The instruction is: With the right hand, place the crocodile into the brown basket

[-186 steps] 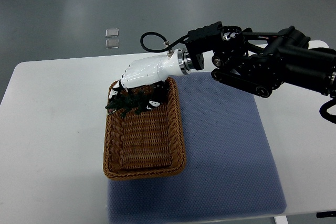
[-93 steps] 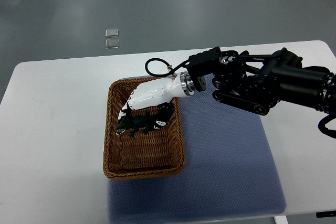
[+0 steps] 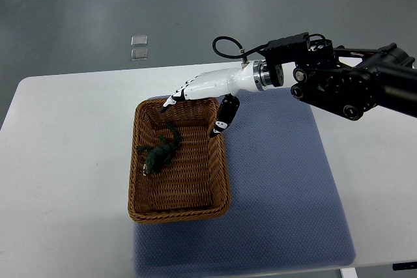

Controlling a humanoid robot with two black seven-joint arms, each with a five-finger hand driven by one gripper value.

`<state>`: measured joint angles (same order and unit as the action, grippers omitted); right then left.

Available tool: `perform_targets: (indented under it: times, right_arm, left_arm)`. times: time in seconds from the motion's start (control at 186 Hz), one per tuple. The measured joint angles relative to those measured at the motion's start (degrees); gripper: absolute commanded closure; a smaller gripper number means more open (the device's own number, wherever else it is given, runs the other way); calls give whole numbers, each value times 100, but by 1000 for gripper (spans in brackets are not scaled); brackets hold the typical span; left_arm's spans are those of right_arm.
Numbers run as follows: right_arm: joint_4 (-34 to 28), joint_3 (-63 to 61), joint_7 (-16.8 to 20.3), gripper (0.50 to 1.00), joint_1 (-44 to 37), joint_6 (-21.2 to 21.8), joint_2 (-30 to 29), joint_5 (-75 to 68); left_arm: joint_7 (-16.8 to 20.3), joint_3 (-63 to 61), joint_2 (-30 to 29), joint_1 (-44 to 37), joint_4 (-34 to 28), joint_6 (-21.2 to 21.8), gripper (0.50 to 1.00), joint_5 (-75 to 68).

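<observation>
Overhead, right robot hand (image 3: pixel 207 86) released and spread above the far rim, crocodile (image 3: pixel 159 152) lying inside brown basket (image 3: pixel 179 214).

It looked like a robotics lab: a white table (image 3: pixel 65 161) with a blue mat (image 3: pixel 280 180) on bare grey floor (image 3: pixel 98 4), a black robot arm (image 3: pixel 345 86) over it.

Brown basket (image 3: pixel 220 177): woven wicker, rough, ribbed. Crocodile (image 3: pixel 159 152): dark green, matt, looks like plastic. Robot hand (image 3: pixel 207 86) – glossy white plastic shell, shiny metal wrist ring (image 3: pixel 259 75), matt black arm (image 3: pixel 345 86) behind. Worktop (image 3: pixel 71 161): smooth white. Mat (image 3: pixel 280 180) – blue, dimpled, cloth-like, matt.
</observation>
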<state>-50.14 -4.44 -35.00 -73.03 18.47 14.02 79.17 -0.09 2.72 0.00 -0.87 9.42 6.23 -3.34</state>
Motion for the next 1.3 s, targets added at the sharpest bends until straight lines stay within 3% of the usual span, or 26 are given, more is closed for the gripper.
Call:
perform_targets:
  times: [0.124, 0.247, 0.532, 0.763, 0.946, 1.075, 1.3]
  right_arm:
    - [1, -512, 120, 579, 194, 604, 323, -911]
    - [5, -960, 550, 579, 543, 1003, 626, -1973]
    - [44, -1334, 1310, 576, 1458, 1149, 912, -4532]
    - [413, -1340, 2662, 579, 1816, 1148, 935, -6896]
    - [751, -1332, 3474, 577, 1937, 1150, 942, -8725]
    - [919, -1328, 3643, 576, 2001, 1156, 931, -9383]
    - [1002, -1339, 3585, 574, 2086, 1164, 910, -9474]
  left_arm:
    - [0, 0, 0, -1, 0, 0, 500, 0]
    - [0, 0, 0, 0, 0, 0, 500, 0]
    - [0, 0, 0, -1, 0, 0, 500, 0]
    - [0, -6, 0, 0, -1, 0, 500, 0]
    - [0, -9, 0, -1, -2, 0, 500, 0]
    - [0, -9, 0, -1, -2, 0, 500, 0]
    - [0, -9, 0, -1, -2, 0, 500, 0]
